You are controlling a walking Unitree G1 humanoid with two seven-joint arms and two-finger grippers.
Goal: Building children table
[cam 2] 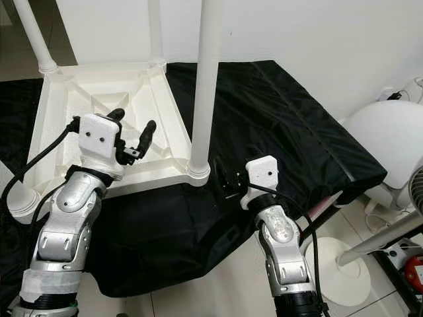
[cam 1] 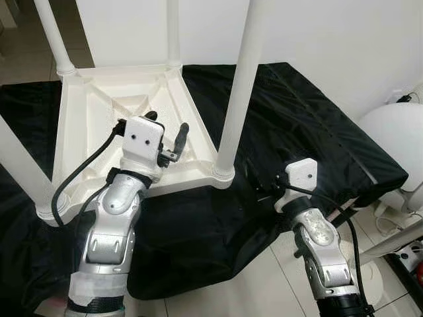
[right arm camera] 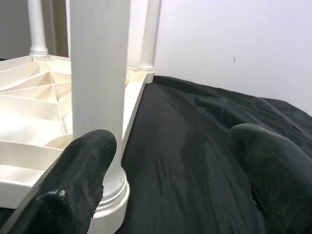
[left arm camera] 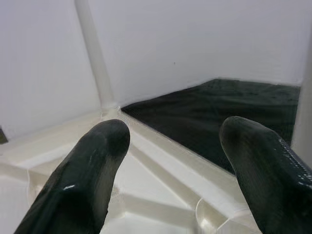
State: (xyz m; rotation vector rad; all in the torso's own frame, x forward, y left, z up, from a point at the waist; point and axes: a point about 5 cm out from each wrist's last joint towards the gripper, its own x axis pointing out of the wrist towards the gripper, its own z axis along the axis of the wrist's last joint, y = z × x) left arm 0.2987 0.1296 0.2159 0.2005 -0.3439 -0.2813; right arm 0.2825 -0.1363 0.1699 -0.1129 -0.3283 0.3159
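White plastic children's table (cam 1: 125,99) lies upside down on the black cloth (cam 1: 297,125), ribbed underside up, and the left gripper (cam 1: 168,135) hovers right over that underside with its two black fingers (left arm camera: 92,165) spread wide and nothing between them. Over to the right gripper (right arm camera: 170,175): its jaws are parted wide too and hold nothing, poised just beside the nearest white round leg (cam 1: 238,92), which stands upright in its corner socket at the table's near right corner. From the right wrist view that leg sits just beyond the one finger, not yet between the two. Further out, three more white legs rise from the other corners, one at the near left (cam 1: 20,165) and two at the far side by the white wall (cam 2: 297,33). A white rounded appliance (cam 2: 390,142) stands on the tiled floor (cam 1: 264,290) off to the robot's right. My read: this table is light, stiff and hollow, smooth enough to slip under hard rubber pads, so the round leg low down near its socket collar looks the surest place to grasp, or else a raised rib on the underside.
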